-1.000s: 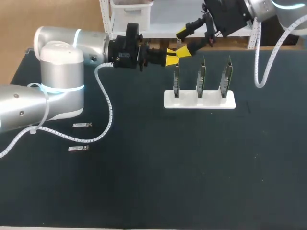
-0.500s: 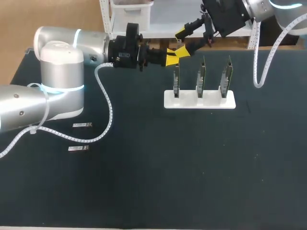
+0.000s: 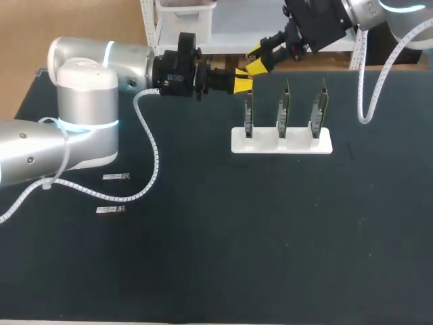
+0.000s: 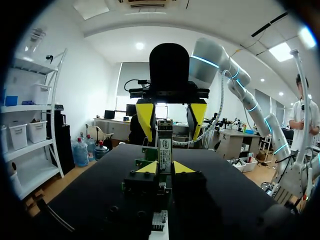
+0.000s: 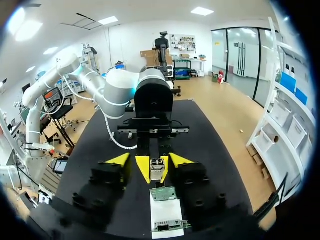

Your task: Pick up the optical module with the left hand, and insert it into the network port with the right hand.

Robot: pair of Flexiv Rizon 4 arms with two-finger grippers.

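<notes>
one labelled optical module [image 4: 164, 150] pinched in left jaws, right jaws spread around it.

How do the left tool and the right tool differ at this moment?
The left tool is shut on the optical module; the right tool is open, its fingers apart on either side of that module. The left tool lies level; the right tool slants down toward it. Both have yellow tips.

We log our left gripper [image 3: 245, 80] and right gripper [image 3: 256, 59] as black with yellow tips. The module [image 4: 164, 147] between the left fingers is silver with a white label. Beyond the fingers we see a white rack [image 3: 298, 145] with green boards [image 3: 319, 101]. The table [image 3: 270, 230] is plain black.
</notes>
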